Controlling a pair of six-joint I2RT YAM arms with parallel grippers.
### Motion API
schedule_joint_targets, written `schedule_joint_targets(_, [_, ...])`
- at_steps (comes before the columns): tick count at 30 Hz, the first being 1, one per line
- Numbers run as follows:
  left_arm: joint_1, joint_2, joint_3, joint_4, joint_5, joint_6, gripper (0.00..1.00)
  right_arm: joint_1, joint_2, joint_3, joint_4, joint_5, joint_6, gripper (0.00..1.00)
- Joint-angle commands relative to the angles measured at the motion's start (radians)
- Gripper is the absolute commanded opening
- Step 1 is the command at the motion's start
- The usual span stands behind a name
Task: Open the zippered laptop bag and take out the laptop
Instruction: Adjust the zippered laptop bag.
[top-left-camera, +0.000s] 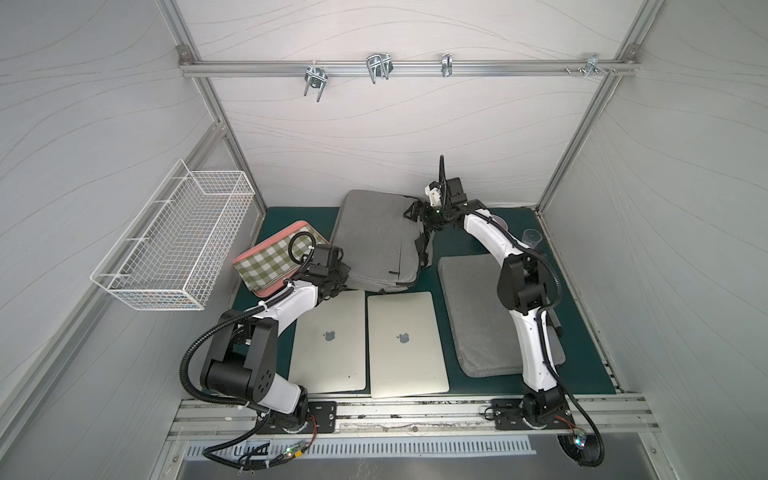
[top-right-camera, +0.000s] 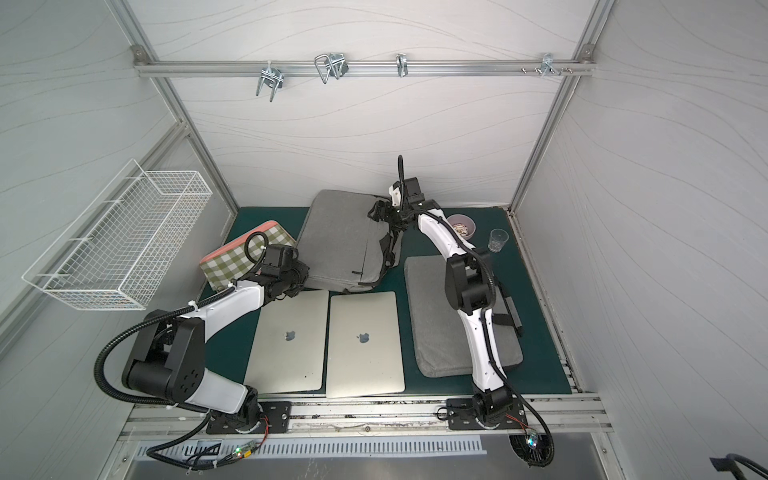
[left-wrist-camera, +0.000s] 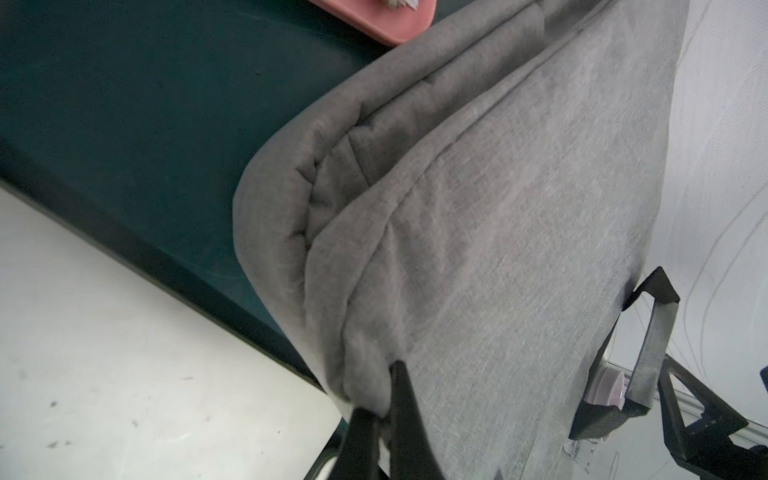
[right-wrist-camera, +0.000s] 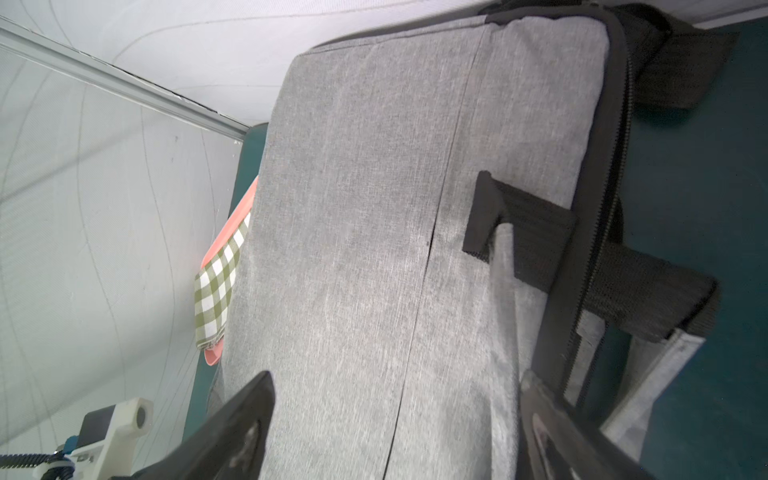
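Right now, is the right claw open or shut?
Open: in the right wrist view the right claw has its fingers wide apart above the gray laptop bag.

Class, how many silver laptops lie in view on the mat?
2. The left laptop lies at the front of the green mat; the right laptop beside it. Another may hide inside the grey bag.

A wire basket (top-left-camera: 166, 249) hangs on the wall; a glass (top-right-camera: 498, 240) stands beside a pink bowl (top-right-camera: 470, 220).

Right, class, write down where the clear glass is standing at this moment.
In a top view, the clear glass stands at the green mat's far right corner, just right of the pink bowl.
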Motion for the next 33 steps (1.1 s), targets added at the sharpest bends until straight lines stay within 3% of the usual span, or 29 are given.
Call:
schedule_joint_targets(1, [-0.002,-0.011,-0.019,0.04,-0.06,-0.042,0.0,-0.009,-0.056,0.024,-0.109,-0.002,-0.05,0.92])
schedule_joint_targets(12, [-0.001,-0.024,-0.027,0.052,-0.057,-0.034,0.01,-0.074,-0.394,-0.335,-0.093,0.008,-0.095,0.93])
schedule_joint_targets(16, [-0.001,-0.031,-0.033,0.056,-0.039,-0.022,0.1,-0.117,-0.532,-0.508,-0.094,0.025,-0.115,0.94])
schedule_joint_targets(20, [-0.001,-0.052,-0.036,0.057,-0.019,0.006,0.26,-0.181,-0.663,-0.652,-0.134,0.046,-0.154,0.94])
schedule_joint_targets(25, [-0.001,-0.114,-0.016,-0.015,0.017,0.141,0.49,-0.284,-0.817,-0.842,-0.18,0.117,-0.205,0.97])
schedule_joint_targets(33, [-0.039,-0.234,0.031,-0.168,0.09,0.369,0.72,-0.515,-0.916,-0.971,-0.289,0.241,-0.298,0.99])
